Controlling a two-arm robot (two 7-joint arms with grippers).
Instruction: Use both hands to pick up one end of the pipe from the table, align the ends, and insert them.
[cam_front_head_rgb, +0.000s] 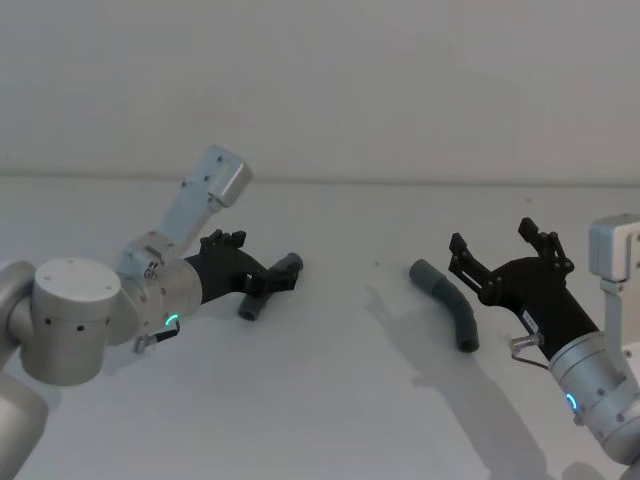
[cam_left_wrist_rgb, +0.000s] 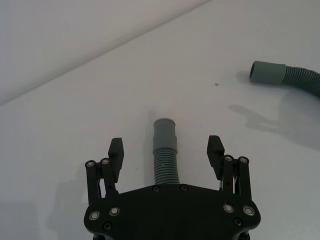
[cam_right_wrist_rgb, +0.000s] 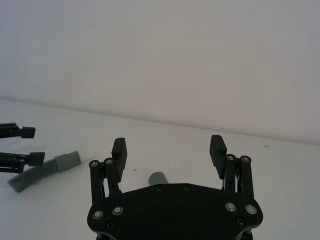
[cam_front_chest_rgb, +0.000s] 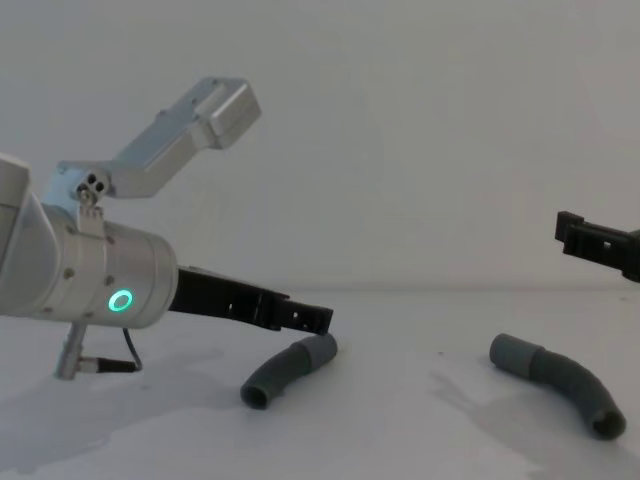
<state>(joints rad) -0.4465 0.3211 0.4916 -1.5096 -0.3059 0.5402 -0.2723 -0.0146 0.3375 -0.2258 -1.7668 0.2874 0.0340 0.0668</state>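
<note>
White table (cam_front_head_rgb: 330, 400) | step: reach-to-grasp | left gripper (cam_left_wrist_rgb: 166, 144) jaws apart, straddling left pipe piece (cam_left_wrist_rgb: 165, 167) | right gripper (cam_right_wrist_rgb: 167, 146) jaws apart, seemingly above right pipe piece (cam_front_head_rgb: 452, 303) | next: lower and close left

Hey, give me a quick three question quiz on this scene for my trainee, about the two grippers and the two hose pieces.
1. Fill in: the fingers of the right gripper are ____.
2. True or false: the left gripper is shut on the left hose piece.
3. Where is the right hose piece? A) lying on the table; B) held in the right gripper; C) plugged into the left hose piece.
Key: 1 open. 2 false: it is open, with a finger on either side of the piece. 3 A.
</note>
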